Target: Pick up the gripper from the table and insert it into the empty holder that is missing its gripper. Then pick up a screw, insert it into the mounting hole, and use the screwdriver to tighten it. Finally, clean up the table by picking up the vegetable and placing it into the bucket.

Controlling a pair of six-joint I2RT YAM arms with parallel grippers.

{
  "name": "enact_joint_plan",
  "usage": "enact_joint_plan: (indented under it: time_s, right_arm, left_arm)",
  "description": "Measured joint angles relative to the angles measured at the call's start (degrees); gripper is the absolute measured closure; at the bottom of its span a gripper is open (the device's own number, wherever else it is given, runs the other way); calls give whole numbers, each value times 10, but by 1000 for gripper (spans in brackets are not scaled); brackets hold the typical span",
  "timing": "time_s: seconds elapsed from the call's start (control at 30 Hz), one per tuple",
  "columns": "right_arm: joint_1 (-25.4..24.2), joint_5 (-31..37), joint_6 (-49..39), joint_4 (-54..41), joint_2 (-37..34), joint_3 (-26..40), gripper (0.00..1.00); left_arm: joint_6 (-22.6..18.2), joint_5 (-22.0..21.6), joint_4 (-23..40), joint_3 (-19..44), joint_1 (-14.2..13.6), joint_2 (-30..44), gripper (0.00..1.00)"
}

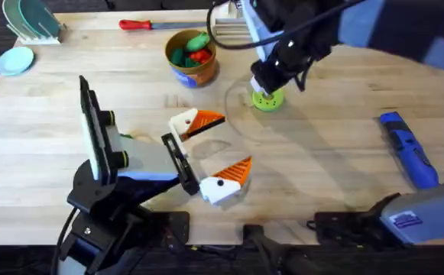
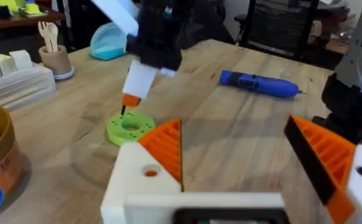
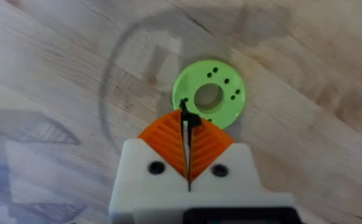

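Now my right gripper [image 3: 187,134] is pinching the screw [image 3: 187,117], probably light, stiff and slippery, at the pad tips just over the green disc [image 3: 221,84], while my left gripper [image 2: 233,134] is standing open.

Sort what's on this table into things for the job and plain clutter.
For the job:
blue screwdriver
bucket
screw, pinched in the right gripper

Lying about:
red screwdriver
blue bowl
dish rack
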State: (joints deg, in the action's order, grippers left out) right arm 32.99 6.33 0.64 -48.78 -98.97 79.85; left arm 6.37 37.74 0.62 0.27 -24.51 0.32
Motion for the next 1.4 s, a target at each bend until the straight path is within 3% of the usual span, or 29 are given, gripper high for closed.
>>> enact_joint_plan:
  time_s: [0.27, 0.47, 0.67, 1.03, 1.4]
  right_arm:
    - [23, -3, -20, -74, 84, 68, 996]
    - [78, -13, -22, -194, 88, 149, 996]
    - [125, -51, -5, -216, 87, 228, 997]
    - [181, -112, 45, -311, -4, 336, 997]
    - [226, -120, 63, -293, -28, 355, 997]
  left_arm:
    - [0, 0, 0, 0, 0, 0, 8]
    - [0, 0, 0, 0, 0, 0, 9]
    - [0, 0, 0, 0, 0, 0, 8]
    - [0, 0, 0, 0, 0, 0, 8]
    - [0, 0, 0, 0, 0, 0, 8]
